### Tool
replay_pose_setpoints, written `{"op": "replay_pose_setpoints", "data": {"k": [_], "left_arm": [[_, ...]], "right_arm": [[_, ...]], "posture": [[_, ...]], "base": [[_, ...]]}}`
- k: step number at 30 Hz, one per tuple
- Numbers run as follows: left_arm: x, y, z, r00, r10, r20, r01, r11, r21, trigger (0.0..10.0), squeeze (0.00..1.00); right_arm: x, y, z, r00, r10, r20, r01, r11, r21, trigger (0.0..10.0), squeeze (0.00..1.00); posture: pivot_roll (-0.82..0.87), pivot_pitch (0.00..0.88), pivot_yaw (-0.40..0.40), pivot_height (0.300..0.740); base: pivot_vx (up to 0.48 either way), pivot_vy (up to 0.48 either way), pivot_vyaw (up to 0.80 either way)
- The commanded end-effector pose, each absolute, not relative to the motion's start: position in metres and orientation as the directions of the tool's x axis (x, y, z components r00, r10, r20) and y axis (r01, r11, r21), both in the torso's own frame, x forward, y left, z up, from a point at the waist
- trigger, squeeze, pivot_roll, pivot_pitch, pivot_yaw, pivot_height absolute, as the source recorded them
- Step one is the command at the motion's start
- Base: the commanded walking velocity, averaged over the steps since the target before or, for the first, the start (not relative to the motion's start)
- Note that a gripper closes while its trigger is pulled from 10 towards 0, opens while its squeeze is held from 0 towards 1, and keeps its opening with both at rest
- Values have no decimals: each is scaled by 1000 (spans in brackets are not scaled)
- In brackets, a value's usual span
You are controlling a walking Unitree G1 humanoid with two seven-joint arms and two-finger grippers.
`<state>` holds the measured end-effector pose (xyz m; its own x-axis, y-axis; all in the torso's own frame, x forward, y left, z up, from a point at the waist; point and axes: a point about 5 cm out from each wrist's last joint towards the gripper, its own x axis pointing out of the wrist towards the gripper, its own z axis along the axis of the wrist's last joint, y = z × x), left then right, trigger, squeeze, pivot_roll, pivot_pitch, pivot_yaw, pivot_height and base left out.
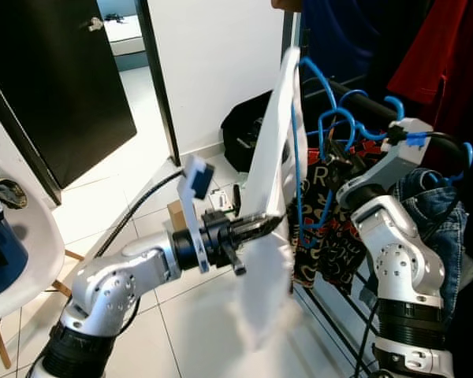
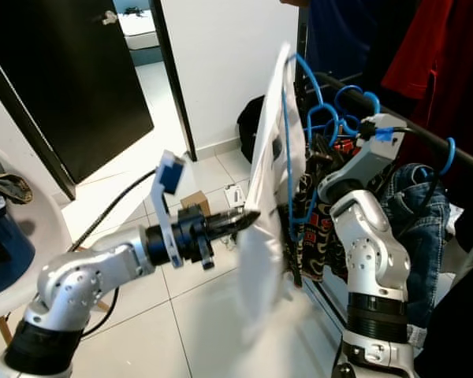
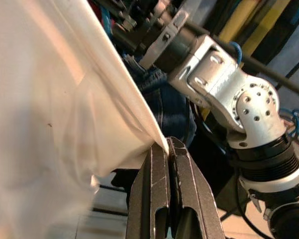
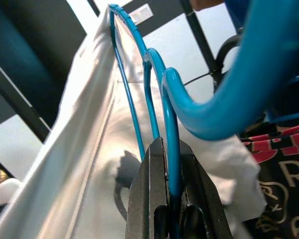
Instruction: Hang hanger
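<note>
A white garment (image 1: pixel 272 157) hangs on a blue wire hanger (image 1: pixel 314 77) beside the black clothes rail (image 1: pixel 437 140). My left gripper (image 1: pixel 270 224) is shut on the garment's lower edge and holds it out sideways; the wrist view shows the cloth pinched between its fingertips (image 3: pixel 159 154). My right gripper (image 2: pixel 315 161) reaches in from the right, just under the rail. It is shut on the hanger's blue wire (image 4: pixel 172 149) below the hook. One shoulder of the hanger stands high, next to the rack's upright post.
Several other blue hangers (image 1: pixel 355 118) sit on the rail with jeans (image 1: pixel 433 213), a black and red printed garment (image 1: pixel 331 244) and a red garment (image 1: pixel 449 55). A black bag (image 1: pixel 240 134) lies on the tiles, a white chair (image 1: pixel 31 252) stands left.
</note>
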<state>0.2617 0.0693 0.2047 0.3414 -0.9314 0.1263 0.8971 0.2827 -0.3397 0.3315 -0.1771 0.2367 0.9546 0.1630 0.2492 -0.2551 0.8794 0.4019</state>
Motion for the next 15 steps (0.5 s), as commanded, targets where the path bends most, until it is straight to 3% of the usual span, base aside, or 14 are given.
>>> {"op": "replay_pose_setpoints", "data": {"k": [1, 2, 9, 10, 15], "left_arm": [[257, 70, 199, 312, -947, 80, 911, 275, -307, 10000, 0], [260, 74, 195, 349, -936, 39, 907, 327, -263, 10000, 0], [267, 79, 194, 413, -910, 35, 891, 395, -222, 10000, 0], [269, 80, 196, 426, -903, 56, 887, 405, -224, 10000, 1000], [266, 78, 197, 396, -915, 78, 900, 370, -229, 10000, 1000]], "right_arm": [[329, -175, 256, 924, 170, 343, -306, 868, 392, 10000, 0], [326, -166, 262, 893, 257, 370, -386, 860, 334, 10000, 0], [321, -155, 264, 846, 367, 387, -479, 843, 246, 10000, 0], [316, -149, 265, 802, 437, 408, -544, 816, 196, 10000, 0], [313, -145, 266, 777, 471, 417, -573, 803, 161, 10000, 0]], "posture": [[8, 0, 36, 740], [9, 0, 36, 740], [10, 0, 34, 740], [11, 0, 33, 740], [11, 0, 33, 740]], "base": [[0, 0, 0], [0, 0, 0], [0, 0, 0], [0, 0, 0], [0, 0, 0]]}}
